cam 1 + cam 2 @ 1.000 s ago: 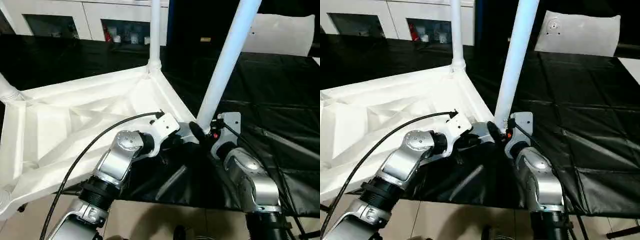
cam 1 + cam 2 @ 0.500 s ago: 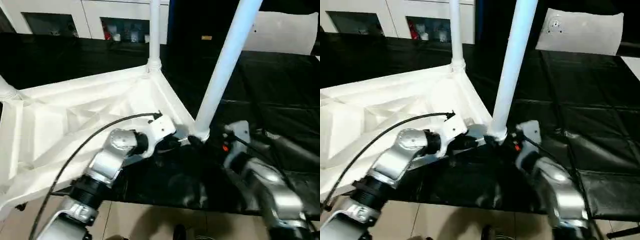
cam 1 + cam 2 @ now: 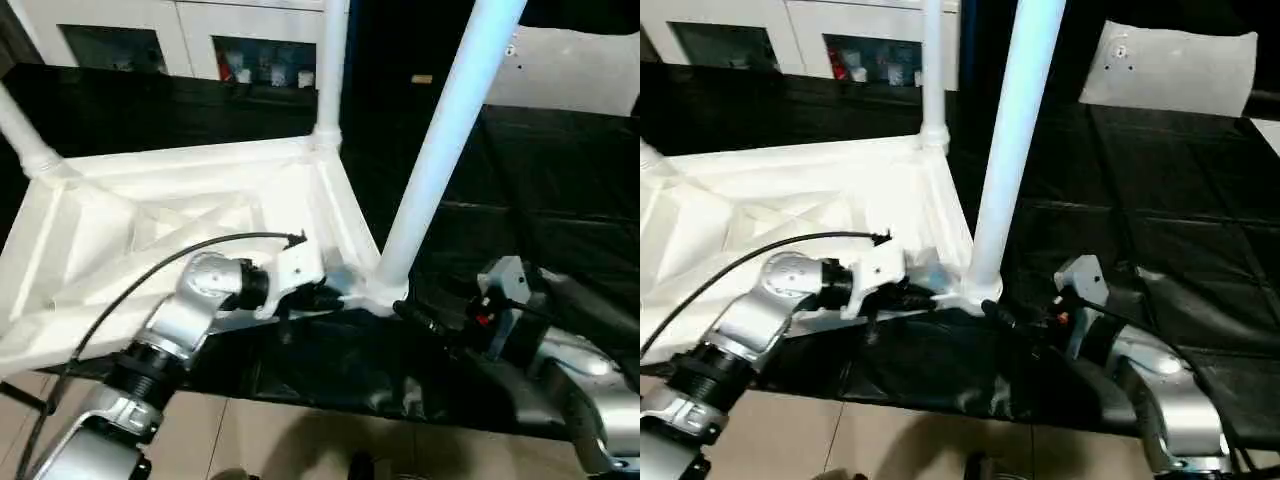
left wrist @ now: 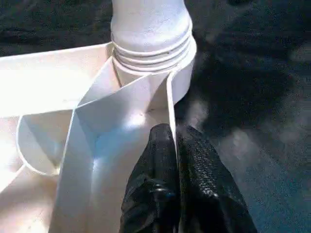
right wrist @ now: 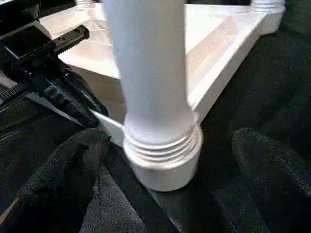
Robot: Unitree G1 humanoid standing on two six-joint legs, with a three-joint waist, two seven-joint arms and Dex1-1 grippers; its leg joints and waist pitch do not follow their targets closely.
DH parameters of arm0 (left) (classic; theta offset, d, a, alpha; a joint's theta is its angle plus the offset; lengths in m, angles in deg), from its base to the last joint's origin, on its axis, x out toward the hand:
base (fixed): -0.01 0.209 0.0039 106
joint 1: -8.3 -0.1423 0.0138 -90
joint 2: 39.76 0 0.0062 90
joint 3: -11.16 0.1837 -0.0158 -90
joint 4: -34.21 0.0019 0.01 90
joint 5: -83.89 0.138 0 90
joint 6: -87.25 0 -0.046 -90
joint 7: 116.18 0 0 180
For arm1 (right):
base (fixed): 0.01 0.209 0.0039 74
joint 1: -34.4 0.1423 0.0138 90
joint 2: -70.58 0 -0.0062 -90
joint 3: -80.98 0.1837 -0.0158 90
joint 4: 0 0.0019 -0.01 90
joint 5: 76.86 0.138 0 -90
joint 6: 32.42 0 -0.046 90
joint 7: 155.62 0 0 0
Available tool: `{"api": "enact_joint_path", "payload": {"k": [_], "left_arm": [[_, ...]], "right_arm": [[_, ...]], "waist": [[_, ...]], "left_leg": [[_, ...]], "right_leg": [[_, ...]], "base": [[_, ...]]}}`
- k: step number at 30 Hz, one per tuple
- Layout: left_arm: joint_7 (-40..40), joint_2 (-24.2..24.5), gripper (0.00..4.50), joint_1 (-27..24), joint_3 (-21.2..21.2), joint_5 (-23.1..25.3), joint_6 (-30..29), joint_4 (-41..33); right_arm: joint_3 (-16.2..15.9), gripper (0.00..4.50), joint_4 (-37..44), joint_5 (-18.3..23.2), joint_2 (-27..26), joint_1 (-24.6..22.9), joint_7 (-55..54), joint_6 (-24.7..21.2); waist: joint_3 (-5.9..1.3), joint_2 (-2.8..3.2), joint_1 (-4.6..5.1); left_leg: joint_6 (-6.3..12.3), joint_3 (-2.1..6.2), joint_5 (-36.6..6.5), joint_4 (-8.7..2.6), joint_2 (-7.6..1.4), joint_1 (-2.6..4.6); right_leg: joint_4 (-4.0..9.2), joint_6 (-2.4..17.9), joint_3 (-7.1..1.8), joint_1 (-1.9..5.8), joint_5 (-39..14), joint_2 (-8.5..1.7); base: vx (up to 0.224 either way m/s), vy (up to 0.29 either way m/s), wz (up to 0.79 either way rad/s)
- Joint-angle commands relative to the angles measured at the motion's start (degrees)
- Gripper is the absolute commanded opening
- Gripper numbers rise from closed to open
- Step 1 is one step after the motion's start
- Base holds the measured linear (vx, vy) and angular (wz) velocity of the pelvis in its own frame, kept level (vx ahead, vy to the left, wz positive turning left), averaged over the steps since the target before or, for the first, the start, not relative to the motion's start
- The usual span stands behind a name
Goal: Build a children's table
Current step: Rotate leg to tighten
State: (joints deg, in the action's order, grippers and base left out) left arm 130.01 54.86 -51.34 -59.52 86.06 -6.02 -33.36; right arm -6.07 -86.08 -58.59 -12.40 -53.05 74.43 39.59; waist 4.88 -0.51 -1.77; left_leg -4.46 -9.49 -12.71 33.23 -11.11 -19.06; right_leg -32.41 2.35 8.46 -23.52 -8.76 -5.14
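The white table top [image 3: 180, 220] lies upside down on black cloth, its ribs facing up. A long white leg [image 3: 440, 150] stands tilted in the near right corner socket [image 4: 150, 39], with the moulded rings of its foot showing above the socket. Two more legs [image 3: 330, 70] [image 3: 25, 130] rise from the far corners. My left gripper [image 4: 175, 133] is shut on the top's thin rim wall just beside that socket. My right gripper [image 5: 170, 138] is open, one finger [image 5: 73, 165] on each side of the leg's base, clear of it.
Black cloth [image 3: 560, 200] covers the work surface, and its front edge drops to tiled floor [image 3: 300, 440]. A white cabinet with glass doors [image 3: 130, 30] stands at the back. A white panel [image 3: 570, 70] lies at the back right.
My right gripper has let go of the leg's base and drawn back towards me. The left gripper stays on the rim. The camera has shifted.
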Motion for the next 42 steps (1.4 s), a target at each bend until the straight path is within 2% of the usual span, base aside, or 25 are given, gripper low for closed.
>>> {"api": "enact_joint_path", "payload": {"k": [1,4,6,9,10,12,16,22,25,28,30,34,39,42], "left_arm": [[3.4,0.9,0.00,0.8,2.5,0.8,2.2,1.7],[2.2,1.1,0.00,2.1,3.0,2.4,3.3,4.3],[0.1,0.9,0.00,2.7,2.3,2.8,-1.7,5.6],[0.3,0.8,0.00,2.9,2.0,2.3,-3.7,6.0],[0.7,0.7,0.44,2.8,1.7,1.7,-4.9,5.8],[0.6,0.6,0.55,2.5,1.6,1.4,-5.5,5.4],[-0.5,0.5,0.91,2.8,1.8,1.7,-5.5,6.5],[-0.7,-1.1,0.91,3.8,0.8,-0.2,-6.4,6.8],[-0.4,-2.0,0.91,3.9,0.4,-1.0,-5.6,6.8],[-0.8,-2.1,0.57,4.2,1.5,0.1,-4.4,8.4],[-1.4,-1.7,0.51,4.6,2.7,2.0,-3.1,9.9],[-1.5,-1.0,0.07,5.4,4.3,4.3,-1.6,11.8],[-0.3,-0.3,0.03,6.2,4.9,4.9,0.8,12.9],[2.8,0.6,0.03,6.0,5.9,4.6,4.1,12.1]], "right_arm": [[-0.5,4.46,1.4,0.8,0.8,0.5,1.6,0.1],[-1.2,4.46,1.7,1.4,1.5,1.0,2.8,-0.7],[-2.1,4.46,2.0,1.8,2.0,0.9,3.7,-1.5],[-2.8,4.49,2.3,1.8,2.3,0.5,4.0,-1.6],[-3.5,4.50,2.9,1.9,2.5,0.2,4.5,-1.8],[-4.6,4.50,3.8,2.0,3.0,-0.5,5.8,-2.1],[-5.2,4.50,3.9,1.7,3.5,-0.7,6.3,-1.9],[-5.6,4.50,3.9,1.7,4.1,-0.7,6.0,-1.5],[-5.7,4.50,4.0,1.5,4.2,-0.9,6.1,-1.4],[-6.0,4.50,4.1,1.6,4.4,-1.1,6.0,-1.3],[-6.1,4.50,4.1,1.6,4.5,-1.0,6.0,-1.2],[-6.2,4.50,4.2,1.7,4.8,-1.0,5.8,-1.1],[-5.8,4.50,4.3,1.8,5.3,-0.5,5.8,-1.2],[-5.2,4.50,3.8,1.9,5.8,0.3,6.0,-0.9]], "waist": [[-4.53,-0.64,-0.37],[-4.40,-0.59,-0.71],[-4.42,-0.56,-1.05],[-4.19,-0.71,-1.29],[-4.16,-0.78,-1.24],[-4.20,-0.88,-1.17],[-4.31,-0.81,-1.20],[-4.47,-0.77,-1.22],[-4.53,-0.95,-1.30],[-4.62,-0.95,-1.30],[-4.51,-0.93,-1.32],[-4.31,-0.88,-1.42],[-4.29,-0.89,-1.37],[-4.40,-0.92,-1.18]], "left_leg": [[7.92,0.32,-2.4,-3.08,-2.22,-0.83],[7.37,0.23,-3.1,-3.04,-2.18,-0.71],[6.16,0.22,-4.7,-3.03,-2.19,-0.73],[4.80,0.15,-7.1,-3.01,-1.81,-0.51],[4.61,0.22,-7.2,-3.05,-1.77,-0.69],[4.50,0.27,-7.5,-2.96,-1.48,-0.73],[4.46,0.38,-7.6,-2.91,-1.49,-0.71],[4.56,0.44,-8.2,-2.88,-1.48,-0.75],[4.79,0.47,-8.1,-2.89,-1.52,-0.86],[4.94,0.56,-7.8,-2.94,-1.64,-0.92],[5.02,0.53,-8.1,-2.94,-1.54,-0.90],[4.50,0.54,-9.3,-2.93,-1.36,-0.75],[3.96,0.62,-10.3,-2.84,-1.16,-0.62],[3.96,0.89,-10.5,-3.03,-1.41,-0.81]], "right_leg": [[3.21,9.5,-4.18,4.16,-14.1,-4.00],[3.20,9.4,-4.24,3.96,-14.9,-3.98],[3.31,8.6,-4.19,4.14,-17.6,-4.11],[4.38,5.8,-3.91,4.02,-24.5,-4.12],[4.41,5.2,-3.83,4.14,-25.3,-4.11],[4.94,2.8,-3.57,4.03,-27.8,-3.88],[5.15,1.9,-3.35,3.87,-28.5,-3.87],[5.23,1.6,-3.24,3.83,-28.3,-3.82],[5.08,2.0,-3.22,3.89,-27.1,-3.83],[4.89,2.2,-3.27,3.94,-26.1,-3.81],[5.02,1.9,-3.27,3.92,-26.7,-3.81],[5.63,0.5,-2.98,3.83,-29.6,-3.78],[6.30,-1.4,-2.47,3.77,-32.3,-3.75],[6.10,-1.1,-2.49,3.93,-30.9,-3.89]], "base": [[0.000,0.000,0.00],[0.000,0.000,0.00],[0.000,0.000,0.00],[0.000,0.000,0.00],[0.000,0.000,0.00],[0.000,0.000,0.00],[0.000,0.000,0.00],[0.000,0.000,0.00],[0.000,0.000,0.00],[0.000,0.000,0.00],[0.000,0.000,0.00],[0.000,0.000,0.00],[0.000,0.000,0.00],[0.000,0.000,0.00]]}}
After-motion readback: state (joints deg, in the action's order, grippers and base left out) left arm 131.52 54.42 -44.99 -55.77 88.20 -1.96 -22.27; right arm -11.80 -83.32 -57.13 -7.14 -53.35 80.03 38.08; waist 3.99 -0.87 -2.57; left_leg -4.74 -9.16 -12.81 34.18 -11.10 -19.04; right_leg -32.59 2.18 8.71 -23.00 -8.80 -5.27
